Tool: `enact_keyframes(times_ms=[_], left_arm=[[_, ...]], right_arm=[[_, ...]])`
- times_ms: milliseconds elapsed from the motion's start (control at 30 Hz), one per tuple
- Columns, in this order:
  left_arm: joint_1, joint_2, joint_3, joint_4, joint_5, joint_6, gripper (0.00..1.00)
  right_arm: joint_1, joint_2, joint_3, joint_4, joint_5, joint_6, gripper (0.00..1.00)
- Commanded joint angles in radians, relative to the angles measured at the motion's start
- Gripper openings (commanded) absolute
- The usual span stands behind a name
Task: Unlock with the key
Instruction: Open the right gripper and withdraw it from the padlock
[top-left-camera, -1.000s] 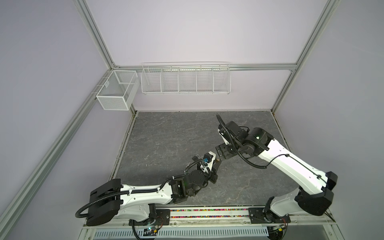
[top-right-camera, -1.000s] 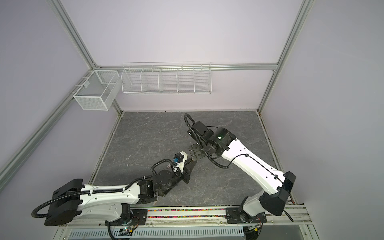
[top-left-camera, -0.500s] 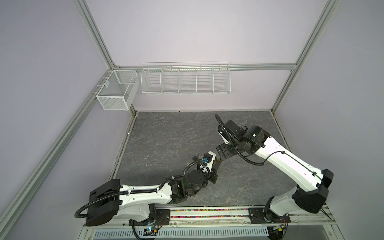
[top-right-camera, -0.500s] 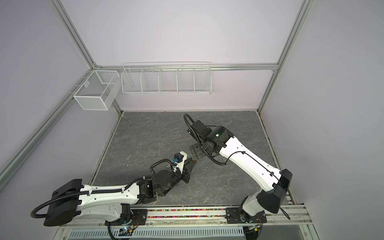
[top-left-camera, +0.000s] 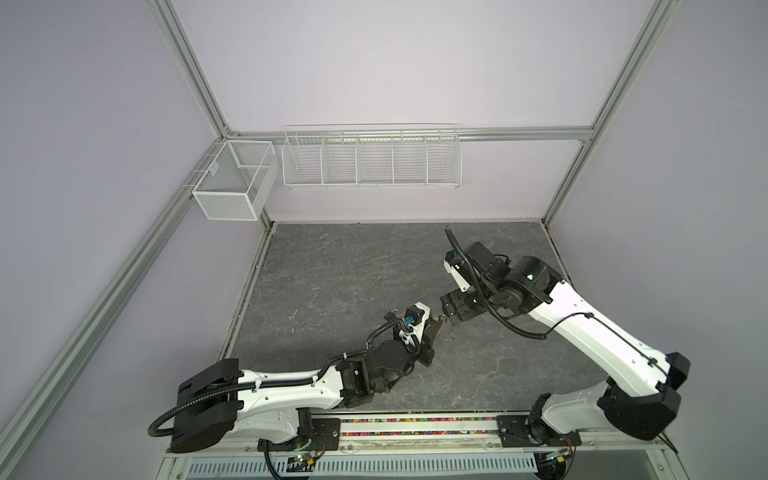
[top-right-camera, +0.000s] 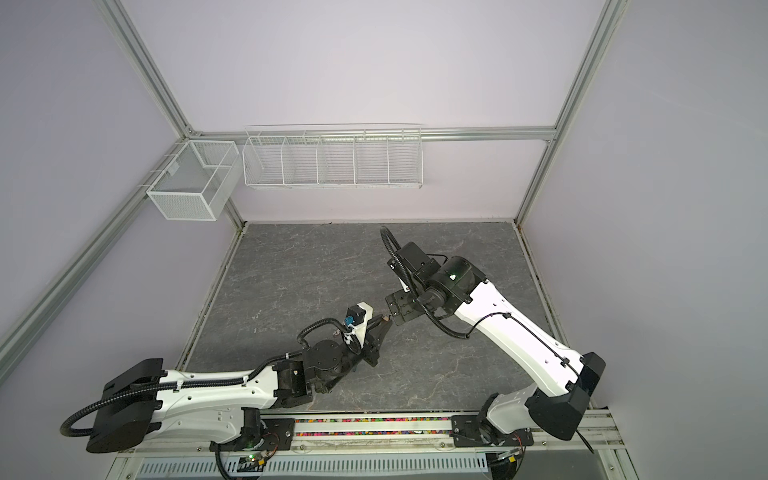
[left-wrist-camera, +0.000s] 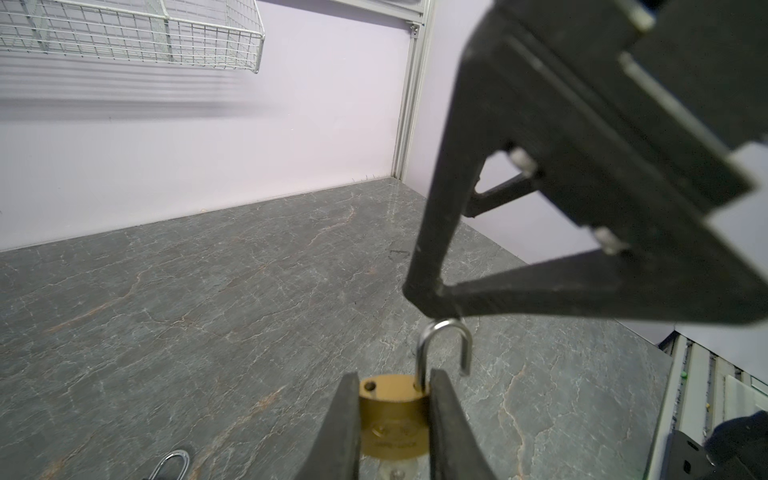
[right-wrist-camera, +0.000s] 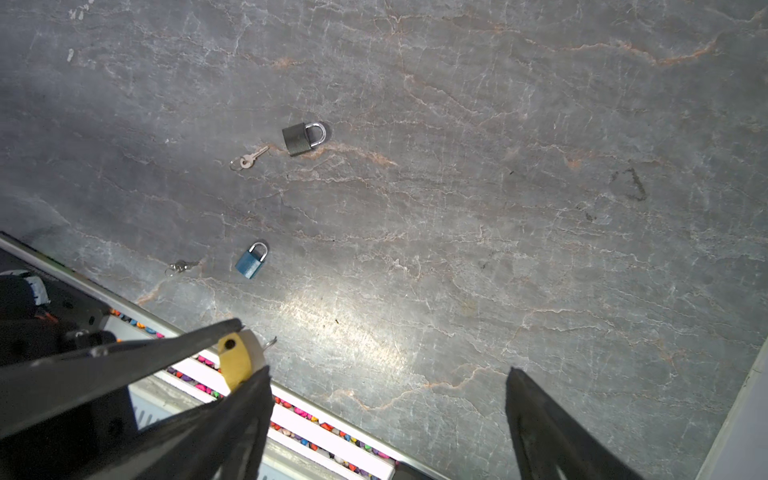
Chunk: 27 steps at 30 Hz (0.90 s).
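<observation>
Above the near middle of the tabletop (top-left-camera: 332, 270), the left claw (left-wrist-camera: 392, 374) pinches the brass padlock (left-wrist-camera: 392, 419) by its body's edges, shackle (left-wrist-camera: 422, 353) sprung open. The right claw (right-wrist-camera: 386, 370) gapes wide beside it. The padlock is probably light, rigid and slippery, so hold the body.

There are a gold padlock (left-wrist-camera: 392, 419), a blue padlock (right-wrist-camera: 250, 262), a grey padlock (right-wrist-camera: 296, 140) and a grey, orange-veined tabletop (right-wrist-camera: 498, 187).

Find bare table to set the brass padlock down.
Bare: the back stretch of the table, between the back wall and both grippers. Crowded: mid-table, where the left gripper holds the brass padlock facing the open right gripper. Also taken: a key by the grey padlock, another key by the blue padlock, that pair nearer the front rail.
</observation>
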Motion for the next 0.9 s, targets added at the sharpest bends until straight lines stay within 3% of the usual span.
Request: enact_keyframes(times_ms=[0,333,467,667,867], left_arm=[[-0.004,-0.014,-0.01,0.042,-0.021,0.0,0.0],[-0.003,-0.005,-0.018,0.071,-0.023,-0.007,0.0],[-0.004,0.032,0.015,0.035,-0.054,-0.065,0.0],[0.004,0.145,0.176,-0.264,-0.12,-0.25,0.0],[0.063,0.341,0.4,-0.569,-0.033,-0.473,0.0]], right_arm=[[-0.009,-0.024,-0.03,0.013,-0.043,-0.023,0.89],[-0.026,-0.083,-0.053,0.009,-0.026,-0.023,0.89],[-0.089,-0.145,-0.101,0.034,-0.016,-0.005,0.89],[-0.21,-0.267,-0.233,0.135,-0.026,0.042,0.89],[-0.389,-0.351,-0.436,0.275,-0.132,0.108,0.89]])
